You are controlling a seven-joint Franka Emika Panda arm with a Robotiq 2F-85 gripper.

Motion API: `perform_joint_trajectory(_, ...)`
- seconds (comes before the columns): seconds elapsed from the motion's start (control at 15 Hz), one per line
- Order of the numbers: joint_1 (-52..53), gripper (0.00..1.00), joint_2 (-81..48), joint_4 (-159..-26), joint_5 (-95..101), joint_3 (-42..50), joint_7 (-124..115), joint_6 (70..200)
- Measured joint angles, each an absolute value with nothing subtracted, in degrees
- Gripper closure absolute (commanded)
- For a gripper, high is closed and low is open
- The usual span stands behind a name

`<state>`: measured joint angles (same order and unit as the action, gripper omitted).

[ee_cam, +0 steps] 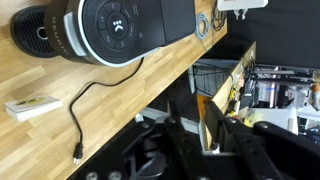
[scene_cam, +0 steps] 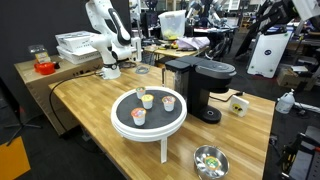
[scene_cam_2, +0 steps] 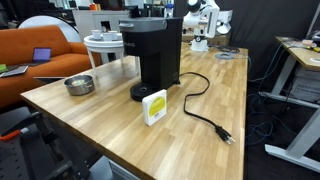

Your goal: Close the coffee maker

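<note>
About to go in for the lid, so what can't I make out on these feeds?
- Coffee maker lid: shows in both exterior views; top edge crops it in the wrist view.
- Gripper: dark against clutter in the wrist view, open or shut unclear; near the top right edge in exterior view 1, can't be made out in exterior view 2.

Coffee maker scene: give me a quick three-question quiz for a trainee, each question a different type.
1. True or false: the coffee maker's cord is plugged into a socket.
2. Which thing stands nearest the coffee maker's base? A. a small yellow and white box B. a kettle C. a toaster
3. In the wrist view, is the claw touching the coffee maker?
Key: 1. False, its plug lies loose on the table. 2. A. 3. No, it is apart from it.
</note>
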<state>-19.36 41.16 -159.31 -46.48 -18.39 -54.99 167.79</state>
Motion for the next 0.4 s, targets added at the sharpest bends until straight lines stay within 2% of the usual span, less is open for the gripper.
perform_joint_trajectory(0.4,-19.36,0.63,40.36,-159.26,-46.48,-18.4,-54.99,167.92)
